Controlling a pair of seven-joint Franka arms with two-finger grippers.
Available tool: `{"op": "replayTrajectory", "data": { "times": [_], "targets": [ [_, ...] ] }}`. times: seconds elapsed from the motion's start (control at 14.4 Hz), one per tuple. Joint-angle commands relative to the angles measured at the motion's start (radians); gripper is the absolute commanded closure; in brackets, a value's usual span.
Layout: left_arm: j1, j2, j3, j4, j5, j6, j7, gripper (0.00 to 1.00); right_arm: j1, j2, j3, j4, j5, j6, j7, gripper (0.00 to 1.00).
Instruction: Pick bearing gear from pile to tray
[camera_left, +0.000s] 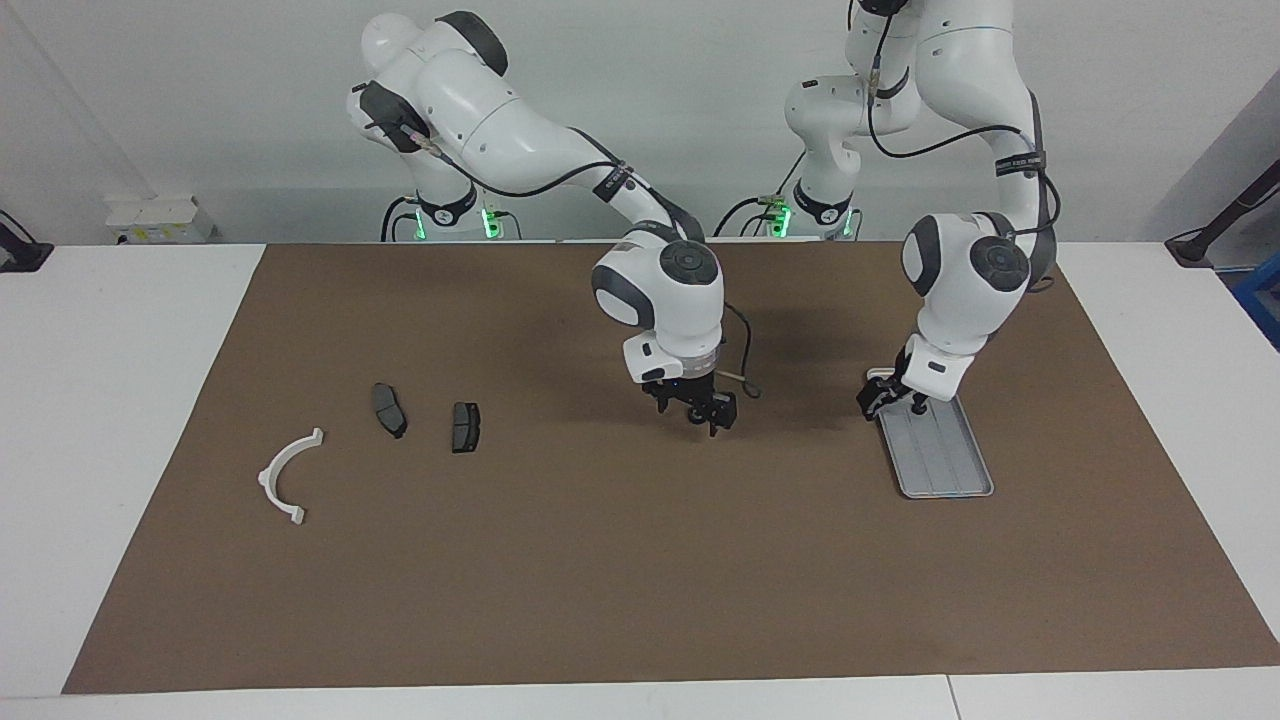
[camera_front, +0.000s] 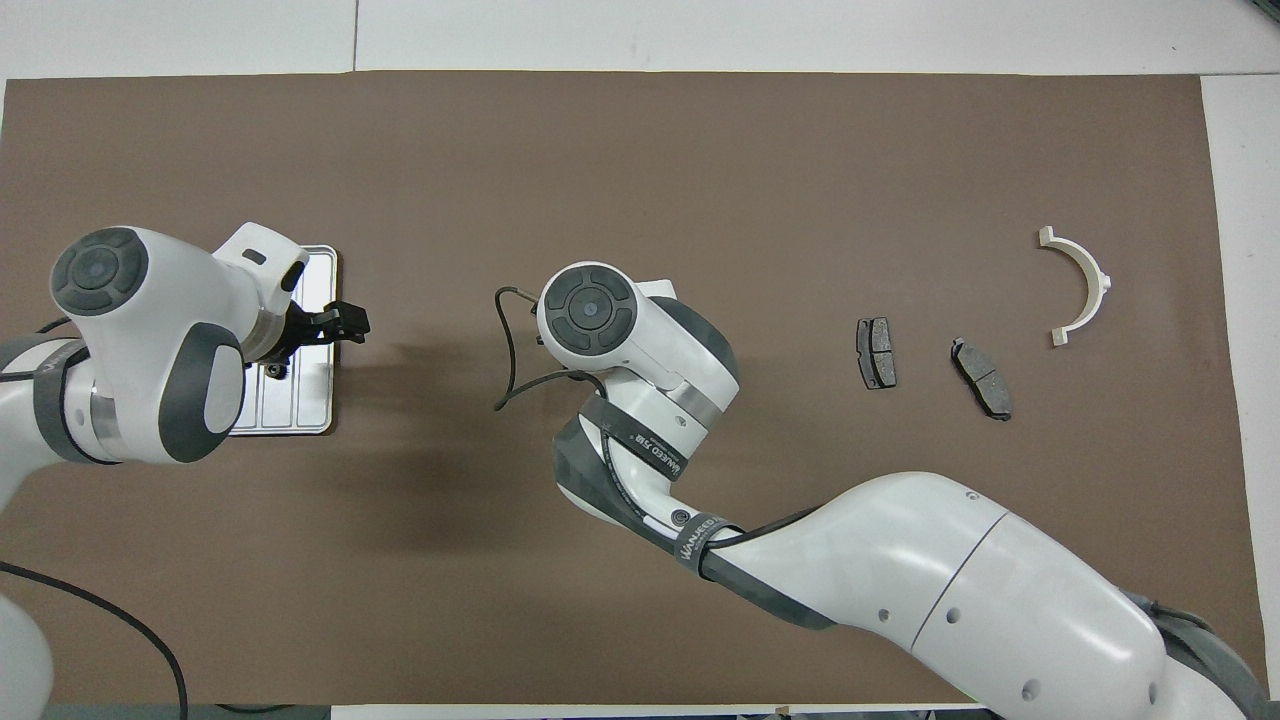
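Observation:
The silver-grey tray (camera_left: 950, 465) lies toward the left arm's end of the table; it also shows in the overhead view (camera_front: 305, 405). A small dark round piece (camera_front: 275, 371) lies on its floor, at the end nearer the robots. My left gripper (camera_left: 883, 395) hangs low over that end's edge and also shows from overhead (camera_front: 345, 323). The pile lies toward the right arm's end: a white half-ring bracket (camera_left: 285, 480) and two dark brake-pad plates (camera_left: 389, 410) (camera_left: 465, 427). My right gripper (camera_left: 697, 408) hangs just above the mat at mid-table, between pile and tray; from overhead its own hand hides it.
A brown mat (camera_left: 640, 600) covers most of the white table. The right arm stretches low across the mat from its base. A loose cable (camera_front: 505, 350) loops beside the right hand.

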Motion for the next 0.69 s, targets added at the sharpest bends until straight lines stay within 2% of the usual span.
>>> {"op": "replayTrajectory", "data": {
  "times": [0.0, 0.14, 0.35, 0.42, 0.63],
  "targets": [
    [-0.058, -0.018, 0.013, -0.005, -0.004, -0.025, -0.119, 0.00, -0.073, -0.022, 0.010, -0.004, -0.016, -0.018, -0.083, 0.00],
    [-0.106, -0.018, 0.014, -0.005, -0.004, -0.025, -0.231, 0.00, -0.119, -0.039, 0.016, -0.004, -0.013, -0.039, -0.163, 0.00],
    [-0.168, -0.009, 0.013, 0.000, -0.004, 0.001, -0.301, 0.00, -0.183, -0.050, 0.019, -0.009, -0.009, -0.068, -0.305, 0.00],
    [-0.222, 0.009, 0.016, 0.016, -0.004, 0.012, -0.382, 0.00, -0.217, -0.050, 0.025, -0.008, 0.007, -0.071, -0.376, 0.00],
    [-0.329, 0.121, 0.016, 0.153, 0.001, 0.010, -0.565, 0.00, -0.281, -0.058, 0.026, -0.009, 0.062, -0.093, -0.546, 0.00]
  ]
}}
